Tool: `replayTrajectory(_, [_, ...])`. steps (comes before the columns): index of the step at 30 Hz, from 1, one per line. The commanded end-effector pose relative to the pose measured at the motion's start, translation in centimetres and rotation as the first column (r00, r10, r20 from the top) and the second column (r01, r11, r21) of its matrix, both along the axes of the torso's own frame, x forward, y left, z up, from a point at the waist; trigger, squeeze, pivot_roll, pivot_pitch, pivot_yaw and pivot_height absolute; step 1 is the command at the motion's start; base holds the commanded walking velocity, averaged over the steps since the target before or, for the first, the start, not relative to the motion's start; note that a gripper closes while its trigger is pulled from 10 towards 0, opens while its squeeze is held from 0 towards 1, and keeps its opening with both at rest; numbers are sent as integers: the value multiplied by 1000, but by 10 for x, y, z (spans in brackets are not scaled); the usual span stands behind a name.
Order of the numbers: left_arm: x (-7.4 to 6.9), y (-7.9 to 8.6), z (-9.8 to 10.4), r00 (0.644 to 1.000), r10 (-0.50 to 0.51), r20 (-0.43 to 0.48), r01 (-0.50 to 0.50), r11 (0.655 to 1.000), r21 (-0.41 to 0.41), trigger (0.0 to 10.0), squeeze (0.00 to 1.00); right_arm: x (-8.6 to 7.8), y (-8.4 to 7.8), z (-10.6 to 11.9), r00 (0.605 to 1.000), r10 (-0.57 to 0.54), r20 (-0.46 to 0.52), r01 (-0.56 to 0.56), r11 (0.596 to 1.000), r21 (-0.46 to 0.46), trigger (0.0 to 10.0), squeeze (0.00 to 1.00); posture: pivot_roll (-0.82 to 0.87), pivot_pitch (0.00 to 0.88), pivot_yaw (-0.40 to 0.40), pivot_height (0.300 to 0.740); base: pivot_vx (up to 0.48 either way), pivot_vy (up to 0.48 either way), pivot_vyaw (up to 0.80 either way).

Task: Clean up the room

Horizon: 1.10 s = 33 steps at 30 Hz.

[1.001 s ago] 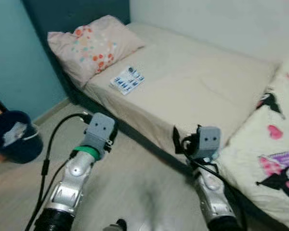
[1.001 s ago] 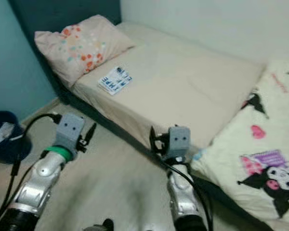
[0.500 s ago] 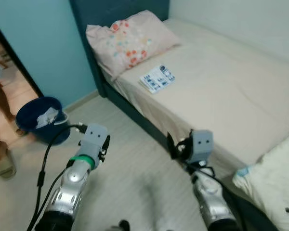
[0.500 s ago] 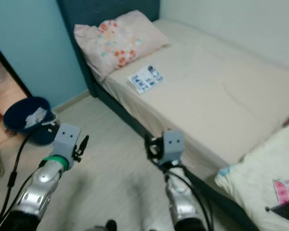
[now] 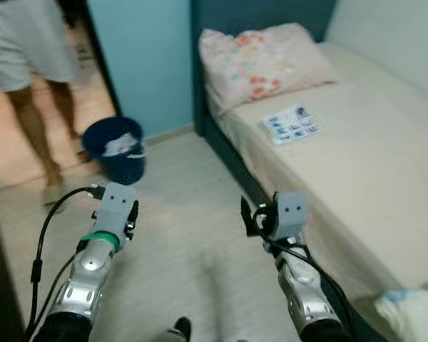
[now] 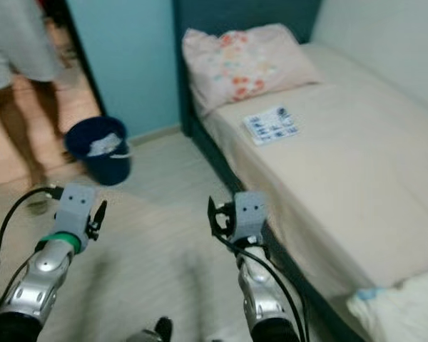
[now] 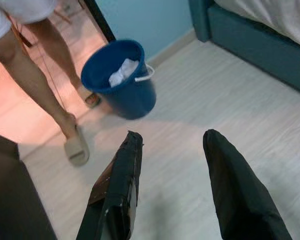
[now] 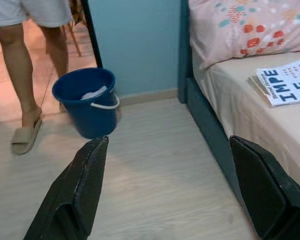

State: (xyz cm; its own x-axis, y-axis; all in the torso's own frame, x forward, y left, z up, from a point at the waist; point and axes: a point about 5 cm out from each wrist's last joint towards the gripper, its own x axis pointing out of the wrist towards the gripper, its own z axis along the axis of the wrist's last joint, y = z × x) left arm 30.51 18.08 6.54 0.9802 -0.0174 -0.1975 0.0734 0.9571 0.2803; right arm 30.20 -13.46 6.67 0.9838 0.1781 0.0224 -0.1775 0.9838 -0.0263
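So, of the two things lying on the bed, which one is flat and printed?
The booklet with blue print, lying flat on the bed sheet. The other is the pink dotted pillow, puffy, at the headboard end.

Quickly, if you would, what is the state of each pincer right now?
Left pincer: open, holding nothing, above the floor.
Right pincer: open wide, holding nothing, beside the bed.

We look down from head over floor; wrist views face low, forward; all share blue bucket (image 7: 121, 80) by doorway.
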Motion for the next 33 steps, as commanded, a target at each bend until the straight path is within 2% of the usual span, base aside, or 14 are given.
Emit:
replayTrajectory(1, [-2, 3, -4, 1000, 6, -13, -6, 1000, 3, 10000, 0, -3, -2, -5, 1000, -9, -20, 9, 1000, 2, 10000, 0, -15, 42, 59, 740, 0, 0, 769])
replayTrajectory(33, [-3, 3, -9, 1000, 5, -18, -4, 1000, 17, 10000, 0, -4, -2, -8, 1000, -4, -29, 4, 1000, 0, 10000, 0, -16, 51, 59, 740, 0, 0, 771])
